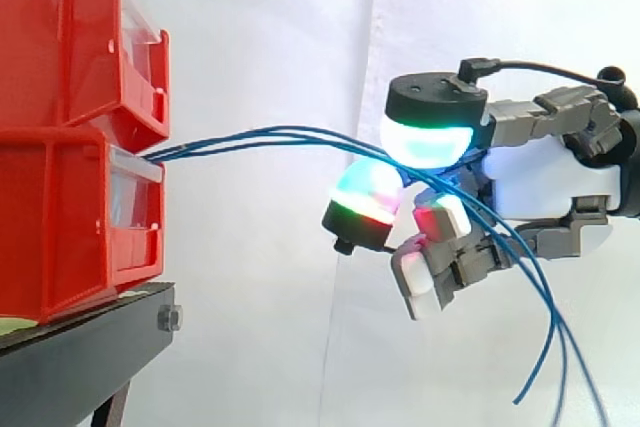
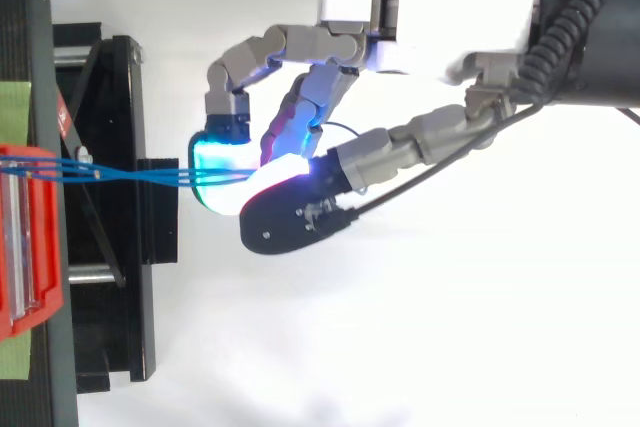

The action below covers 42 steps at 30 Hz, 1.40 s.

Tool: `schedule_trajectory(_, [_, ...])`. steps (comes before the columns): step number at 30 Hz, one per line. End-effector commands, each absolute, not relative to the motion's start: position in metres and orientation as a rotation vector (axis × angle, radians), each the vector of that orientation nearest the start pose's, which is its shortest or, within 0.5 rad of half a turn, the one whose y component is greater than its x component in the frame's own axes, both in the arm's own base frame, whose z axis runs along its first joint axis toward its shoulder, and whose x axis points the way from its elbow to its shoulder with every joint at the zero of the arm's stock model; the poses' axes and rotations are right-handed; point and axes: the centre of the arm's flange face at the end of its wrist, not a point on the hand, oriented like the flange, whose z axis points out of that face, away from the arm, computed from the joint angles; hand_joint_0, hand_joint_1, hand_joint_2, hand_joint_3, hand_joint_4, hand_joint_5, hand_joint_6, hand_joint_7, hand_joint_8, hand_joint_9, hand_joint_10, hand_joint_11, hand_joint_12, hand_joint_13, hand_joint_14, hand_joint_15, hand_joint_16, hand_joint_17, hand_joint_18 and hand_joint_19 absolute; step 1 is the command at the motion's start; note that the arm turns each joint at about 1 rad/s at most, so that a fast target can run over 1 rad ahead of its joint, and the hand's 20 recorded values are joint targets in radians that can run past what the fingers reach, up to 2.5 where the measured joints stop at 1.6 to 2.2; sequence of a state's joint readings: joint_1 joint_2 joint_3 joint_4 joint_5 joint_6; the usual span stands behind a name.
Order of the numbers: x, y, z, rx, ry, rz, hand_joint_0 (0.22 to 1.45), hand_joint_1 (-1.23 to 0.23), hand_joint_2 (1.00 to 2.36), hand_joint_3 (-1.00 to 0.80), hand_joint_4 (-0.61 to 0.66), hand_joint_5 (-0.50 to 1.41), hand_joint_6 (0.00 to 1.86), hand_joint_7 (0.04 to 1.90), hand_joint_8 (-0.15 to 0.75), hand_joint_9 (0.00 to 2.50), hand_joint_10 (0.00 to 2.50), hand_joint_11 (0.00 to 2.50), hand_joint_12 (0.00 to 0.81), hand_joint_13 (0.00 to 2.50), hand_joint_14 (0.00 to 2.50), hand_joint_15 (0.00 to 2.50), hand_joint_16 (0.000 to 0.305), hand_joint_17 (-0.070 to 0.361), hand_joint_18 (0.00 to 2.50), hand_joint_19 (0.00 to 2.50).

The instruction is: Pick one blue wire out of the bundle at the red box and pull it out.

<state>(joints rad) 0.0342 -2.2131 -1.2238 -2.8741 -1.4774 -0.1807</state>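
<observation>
Several blue wires [image 1: 200, 144] leave the front of the lower red bin [image 1: 60, 227] and run right, then sag past the hand [image 1: 550, 182] and hang free; its curled fingers press glowing pads [image 1: 430, 139] together on the strands. That bin sits on a black stand [image 1: 80, 352]

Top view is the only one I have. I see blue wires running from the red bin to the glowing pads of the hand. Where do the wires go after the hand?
Observer: In the side view the blue wires pass between two glowing pads of the hand, then hang down below it with their ends loose in the air.
Operator: At which height do they leave the bins?
Observer: They come out at the top front of the lower red bin, just under the upper red bin.
Operator: Are they pulled tight?
Observer: No, they arch slightly upward between bin and hand.
</observation>
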Motion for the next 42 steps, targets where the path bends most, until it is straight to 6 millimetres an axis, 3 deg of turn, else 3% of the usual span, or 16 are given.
schedule_trajectory(1, [0.7299, -0.1236, 0.286, 1.118, 1.271, 1.003, 0.56, -0.54, 1.0, -0.25, 0.37, -0.04, 0.5, 1.19, 0.295, 1.19, 0.02, 0.59, 0.427, 0.9, 0.02, 0.52, 0.076, 0.171, 0.66, 0.56])
schedule_trajectory(11, [0.7292, -0.1292, 0.2867, 1.098, 1.278, 0.975, 0.56, -0.54, 1.0, -0.3, 0.32, -0.02, 0.5, 1.26, 0.288, 1.22, 0.02, 0.61, 0.418, 0.9, 0.02, 0.52, 0.074, 0.165, 0.66, 0.56])
schedule_trajectory(13, [0.7291, -0.1292, 0.2879, 1.095, 1.278, 0.973, 0.57, -0.65, 1.01, -0.26, 0.27, -0.02, 0.5, 1.32, 0.282, 1.22, 0.02, 0.63, 0.405, 0.9, 0.02, 0.53, 0.07, 0.158, 0.65, 0.57])
schedule_trajectory(15, [0.7292, -0.1292, 0.2867, 1.096, 1.28, 0.973, 0.58, -0.72, 1.01, -0.23, 0.21, -0.05, 0.6, 1.14, 0.287, 1.22, 0.03, 0.67, 0.403, 0.91, 0.02, 0.53, 0.069, 0.155, 0.66, 0.57])
schedule_trajectory(21, [0.729, -0.1281, 0.2859, 1.097, 1.283, 0.973, 0.6, -0.76, 1.01, -0.16, 0.18, -0.11, 0.79, 0.84, 0.285, 1.17, 0.02, 0.77, 0.392, 0.9, 0.02, 0.54, 0.066, 0.149, 0.66, 0.59])
schedule_trajectory(32, [0.7294, -0.1246, 0.287, 1.097, 1.283, 0.982, 0.6, -0.77, 1.01, -0.1, 0.19, -0.12, 0.84, 0.79, 0.288, 1.19, 0.03, 0.79, 0.391, 0.9, 0.02, 0.54, 0.065, 0.147, 0.69, 0.59])
schedule_trajectory(42, [0.7298, -0.12, 0.2867, 1.155, 1.254, 1.047, 0.57, -0.67, 1.05, -0.12, 0.19, -0.1, 0.84, 0.83, 0.317, 1.28, 0.02, 0.75, 0.432, 0.96, 0.02, 0.53, 0.075, 0.17, 0.77, 0.58])
